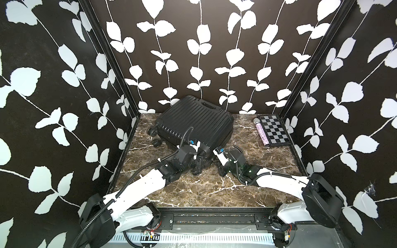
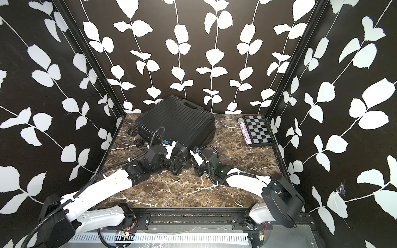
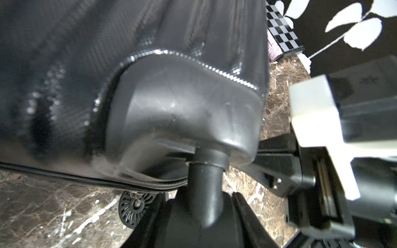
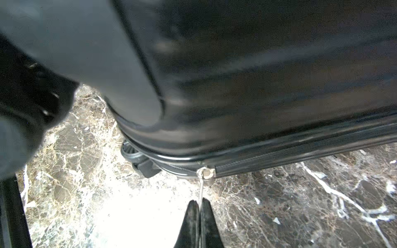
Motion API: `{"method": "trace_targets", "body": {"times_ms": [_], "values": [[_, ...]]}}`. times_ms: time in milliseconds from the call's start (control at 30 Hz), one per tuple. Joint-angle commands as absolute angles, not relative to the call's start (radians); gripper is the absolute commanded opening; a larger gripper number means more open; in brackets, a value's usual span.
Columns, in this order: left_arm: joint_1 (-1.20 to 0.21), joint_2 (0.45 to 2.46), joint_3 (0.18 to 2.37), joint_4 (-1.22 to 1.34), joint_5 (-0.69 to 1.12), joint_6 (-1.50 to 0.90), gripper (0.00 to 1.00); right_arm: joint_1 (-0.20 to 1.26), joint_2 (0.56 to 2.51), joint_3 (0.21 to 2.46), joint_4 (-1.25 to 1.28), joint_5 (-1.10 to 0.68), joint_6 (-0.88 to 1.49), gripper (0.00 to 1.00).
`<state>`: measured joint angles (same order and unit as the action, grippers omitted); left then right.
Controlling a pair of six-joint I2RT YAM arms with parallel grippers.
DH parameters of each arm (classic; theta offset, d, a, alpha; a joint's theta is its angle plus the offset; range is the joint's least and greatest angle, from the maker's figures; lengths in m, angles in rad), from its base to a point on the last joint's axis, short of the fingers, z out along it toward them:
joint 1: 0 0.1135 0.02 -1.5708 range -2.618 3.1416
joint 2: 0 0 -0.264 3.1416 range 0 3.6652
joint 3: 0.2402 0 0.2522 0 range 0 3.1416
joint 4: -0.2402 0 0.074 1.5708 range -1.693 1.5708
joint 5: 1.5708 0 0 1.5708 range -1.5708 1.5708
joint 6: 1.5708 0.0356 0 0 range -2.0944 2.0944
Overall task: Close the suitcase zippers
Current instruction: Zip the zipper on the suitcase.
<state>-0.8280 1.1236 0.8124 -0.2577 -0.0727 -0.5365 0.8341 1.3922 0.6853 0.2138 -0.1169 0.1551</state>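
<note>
Marble (image 4: 279, 204), zipper pull (image 4: 205, 172) likely pinched, right-wrist only

A: Free room?
B: Near half of the table (image 1: 193, 193) is bare, I can pass there. Suitcase (image 1: 195, 122) fills the far middle by the back wall; checkerboard (image 1: 274, 132) and glitter tube (image 1: 261, 133) block the far right corner.
A: Seam?
B: Tight. My left gripper (image 3: 206, 199) clamps a caster (image 3: 205, 167), right gripper (image 4: 199, 204) pinches the zipper pull (image 4: 205, 172) nearby, lower wheel (image 4: 131, 153) pokes out under the zipper track (image 4: 300, 158).
</note>
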Motion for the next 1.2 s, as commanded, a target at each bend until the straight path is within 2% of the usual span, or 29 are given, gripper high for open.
{"method": "trace_targets", "body": {"times_ms": [0,400,733,967,1167], "values": [[-0.832,1.106,0.820,-0.071,-0.290,-0.701,0.00,0.861,1.388,0.682,0.271,-0.153,0.172,0.00],[-0.894,1.161,0.808,0.058,-0.437,-0.775,0.00,0.893,1.408,0.659,0.391,-0.212,0.254,0.00],[-0.913,1.287,0.854,0.153,-0.398,-0.808,0.00,0.930,1.429,0.651,0.459,-0.216,0.291,0.00],[-0.916,1.295,0.853,0.144,-0.396,-0.815,0.00,0.932,1.422,0.642,0.433,-0.117,0.293,0.00],[-0.916,1.317,0.850,0.205,-0.335,-0.815,0.00,0.932,1.459,0.651,0.473,-0.184,0.324,0.00]]}}
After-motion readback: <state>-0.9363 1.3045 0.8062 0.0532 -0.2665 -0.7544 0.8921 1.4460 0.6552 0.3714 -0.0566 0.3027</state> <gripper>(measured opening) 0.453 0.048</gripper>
